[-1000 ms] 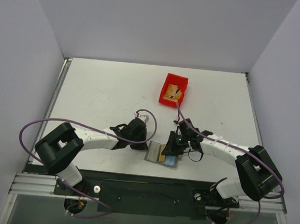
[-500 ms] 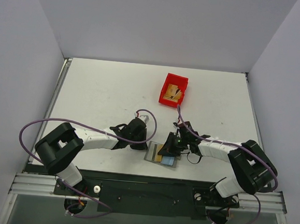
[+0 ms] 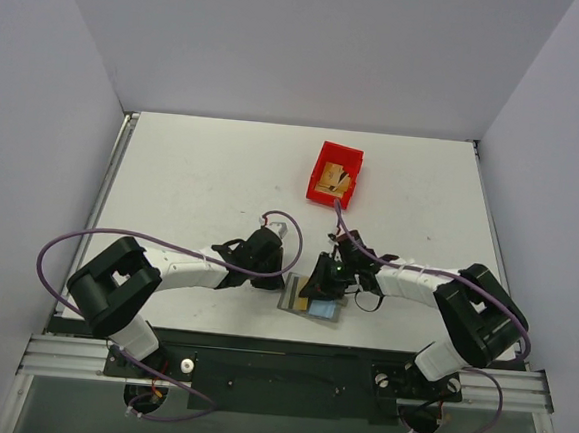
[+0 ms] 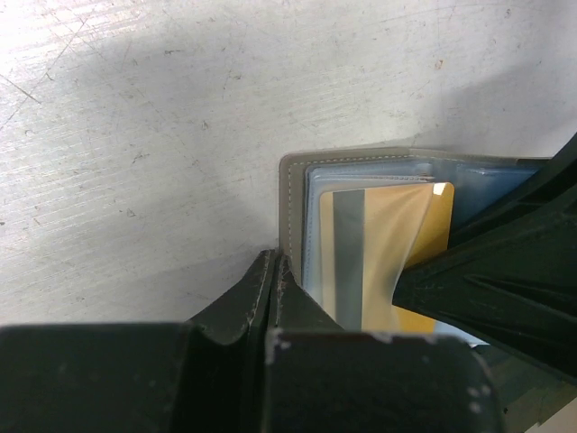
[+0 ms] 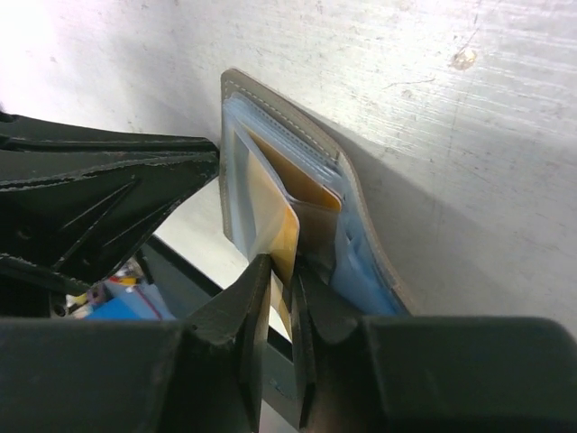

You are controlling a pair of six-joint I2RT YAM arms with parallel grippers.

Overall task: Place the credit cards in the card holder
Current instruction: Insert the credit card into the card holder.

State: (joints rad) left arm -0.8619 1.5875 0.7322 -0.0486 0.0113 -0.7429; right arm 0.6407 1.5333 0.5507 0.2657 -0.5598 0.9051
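Finds the card holder [image 4: 290, 216] open near the front edge of the tabletop [image 3: 202, 180], one gold credit card [image 4: 388, 244] partway inside its clear bluish sleeve; finds the right claw [image 5: 281, 271] nearly closed with that card's lower edge between its fingers, cannot tell whether gripping or just clear; finds the left claw [image 4: 275, 266] pressed together, tips against the holder's grey cover edge. Farther back, spots a red bin [image 3: 322, 164] with tan cards [image 3: 330, 183] inside.
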